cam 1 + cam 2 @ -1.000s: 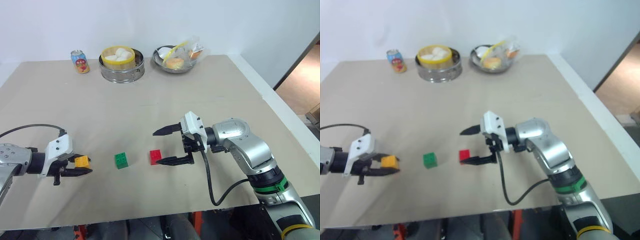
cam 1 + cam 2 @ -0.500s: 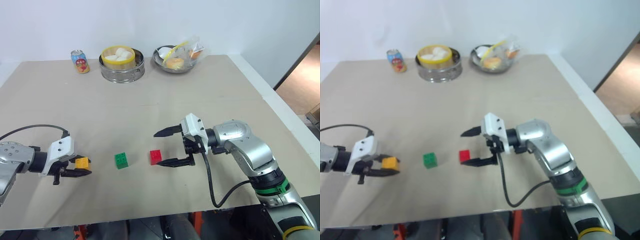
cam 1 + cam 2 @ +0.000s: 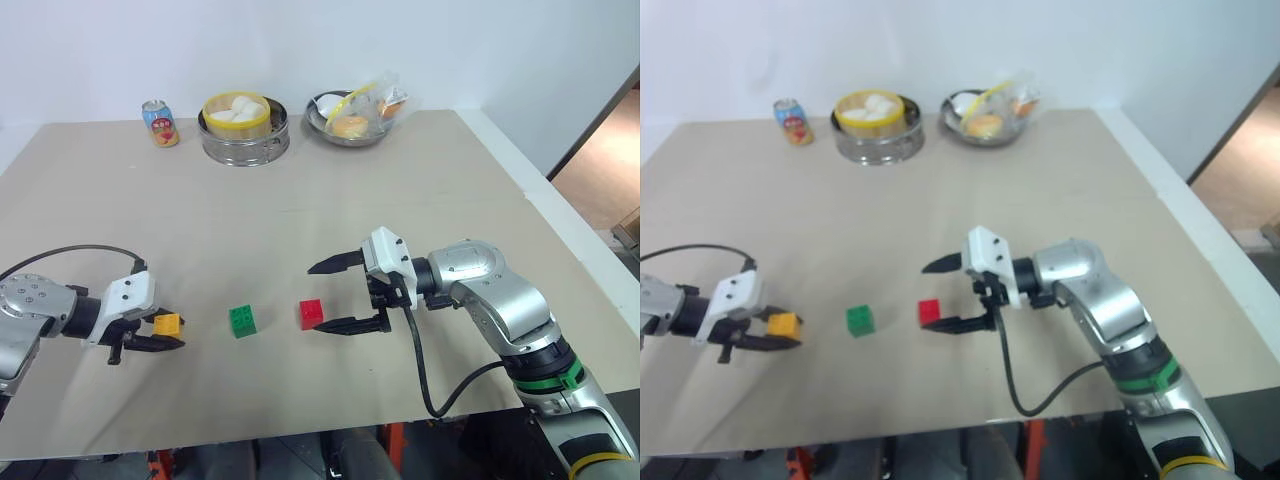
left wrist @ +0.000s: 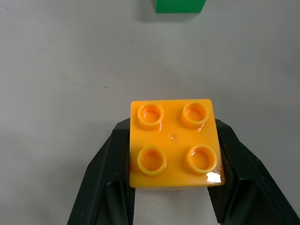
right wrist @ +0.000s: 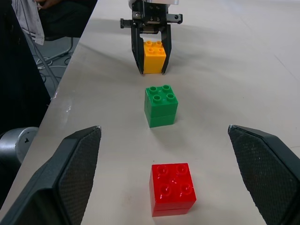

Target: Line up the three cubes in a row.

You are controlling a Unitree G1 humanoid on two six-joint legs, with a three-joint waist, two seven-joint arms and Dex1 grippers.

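Note:
The three cubes lie in a rough line across the near part of the table. The red cube (image 3: 311,313) sits between the wide-open fingers of my right gripper (image 3: 313,298), touching neither finger. To its left stands the green cube (image 3: 242,320), free of both grippers. Further left, my left gripper (image 3: 168,330) is shut on the orange-yellow cube (image 3: 166,324), studs up, at or just above the tabletop. The left wrist view shows both fingers pressed on the orange-yellow cube's (image 4: 173,143) sides. The right wrist view has the red cube (image 5: 172,187), green cube (image 5: 161,105) and orange-yellow cube (image 5: 154,56) in a row.
At the far edge stand a soda can (image 3: 159,122), a metal steamer (image 3: 243,140) with buns and a metal bowl (image 3: 355,125) of wrapped food. The table's front edge (image 3: 300,432) runs close below the cubes. A black cable loops off each arm.
My left wrist has turned a little with the orange-yellow cube still gripped. The cubes and the right gripper have kept their places.

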